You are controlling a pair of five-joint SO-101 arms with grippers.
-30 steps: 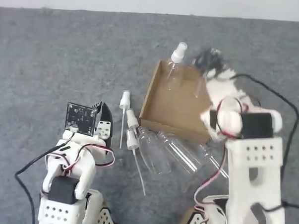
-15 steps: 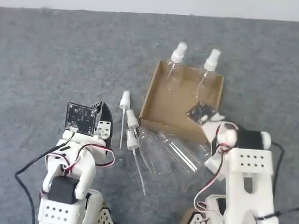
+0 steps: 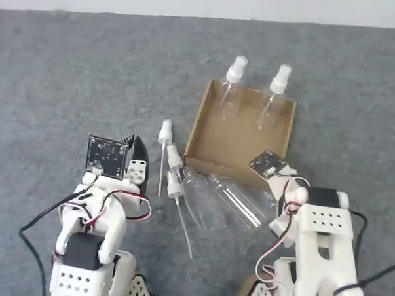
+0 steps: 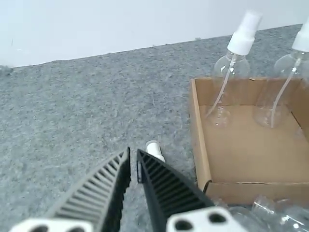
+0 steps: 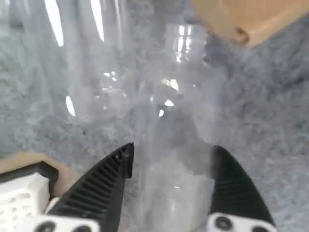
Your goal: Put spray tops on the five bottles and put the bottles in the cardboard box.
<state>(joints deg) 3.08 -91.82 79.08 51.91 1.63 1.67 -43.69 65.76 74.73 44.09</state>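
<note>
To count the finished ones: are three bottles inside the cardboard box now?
No, the cardboard box holds one capped bottle and a second capped bottle, no third.

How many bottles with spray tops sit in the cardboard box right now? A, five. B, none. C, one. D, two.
D: one capped bottle and a second capped bottle rest in the cardboard box, heads past its far wall.

Two bottles stand in the box (image 3: 240,140) against its far wall, one (image 3: 230,100) left of the other (image 3: 270,108), tops poking over that wall. Three spray tops (image 3: 174,157) lie on the tabletop (image 3: 70,70) just left of the box's near-left corner. Open bottles (image 3: 203,199) lie side by side just before its near wall.
</note>
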